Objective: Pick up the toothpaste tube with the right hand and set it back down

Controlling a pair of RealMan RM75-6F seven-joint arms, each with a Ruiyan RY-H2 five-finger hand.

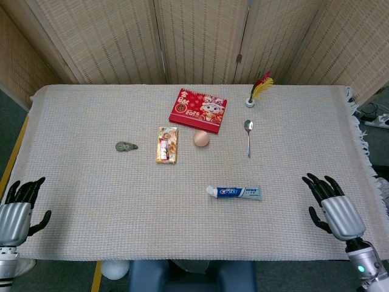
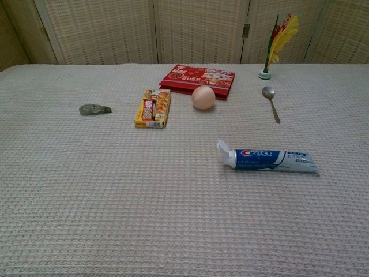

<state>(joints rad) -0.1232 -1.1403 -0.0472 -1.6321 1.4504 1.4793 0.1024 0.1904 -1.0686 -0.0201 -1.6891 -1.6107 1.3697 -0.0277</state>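
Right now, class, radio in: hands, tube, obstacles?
Both hands open: right hand near tube, left hand at table edge. Tube flat, untouched. Path clear.

toothpaste tube [image 2: 268, 160] reads "crest"; red booklet [image 1: 198, 110] reads "2025".
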